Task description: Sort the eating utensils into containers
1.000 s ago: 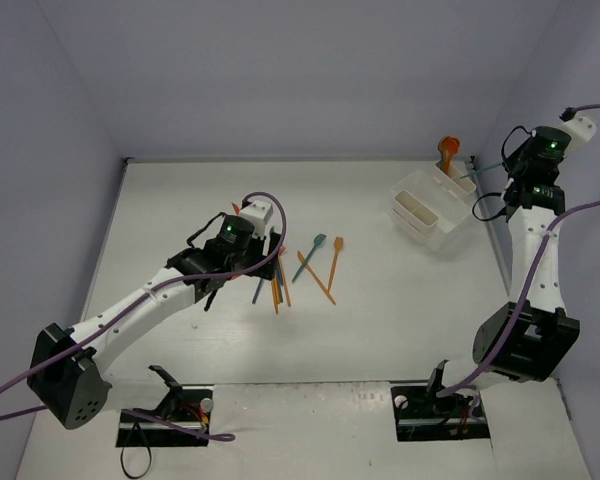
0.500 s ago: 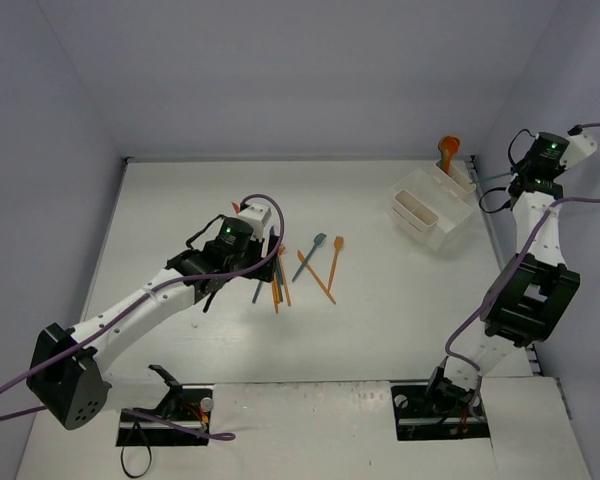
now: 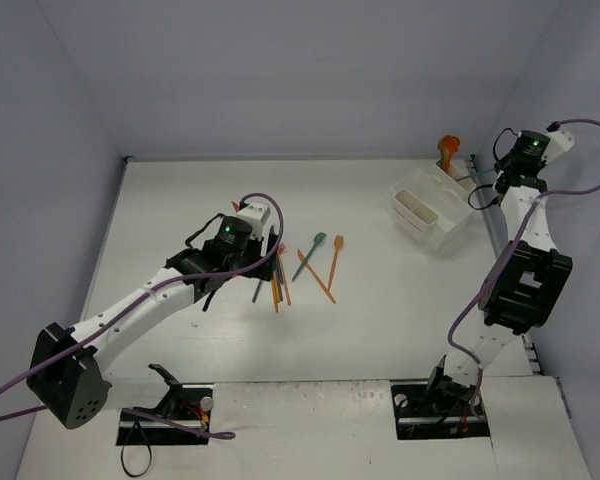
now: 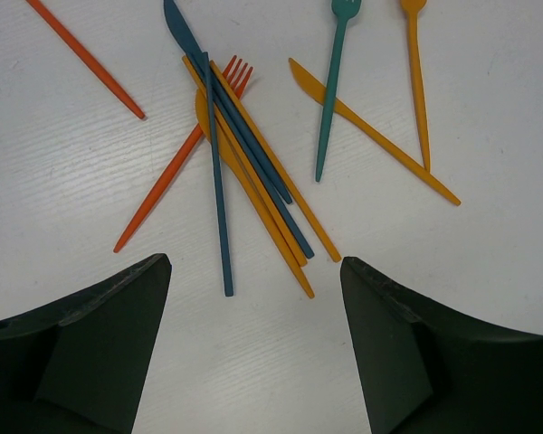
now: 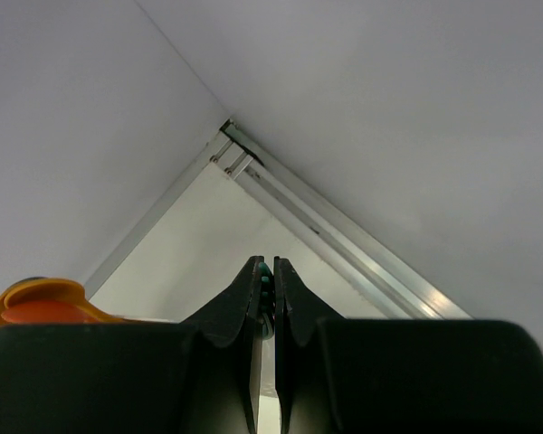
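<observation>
- Plastic, thin and very light: the eating utensils [image 4: 258, 194] should weigh almost nothing. They look smooth, so I judge that one can slip or turn between the pads if it is taken near its end.
- Left gripper [image 4: 253, 271] hangs over the table with its fingers wide apart and nothing between them. A crossed bundle of utensils lies just ahead of the fingertips.
- In this bundle a dark blue knife [image 4: 262, 172] and a teal handle [image 4: 223, 235] lie on orange pieces and touch them. An orange fork [image 4: 166, 181] reaches out toward the left finger's side.
- Toward the right finger's side, apart from the bundle, a teal fork [image 4: 330, 99] lies across an orange knife [image 4: 389, 145].
- Best hold, in my opinion: the middle of a handle, with the fingers across its narrow width. The teal handle's free end is the nearest to the hand and seems the easiest to take alone.
- Closing on the stack could catch two pieces together, and such thin plastic may bend and spring away.
- Right gripper [image 5: 264, 271] is pressed together on a small teal sliver, seemingly a teal utensil; the rest of it is hidden.
- White containers [image 3: 420, 215] stand near the right gripper in the top view. An orange spoon [image 3: 448, 148] stands in the one nearest to that hand.
</observation>
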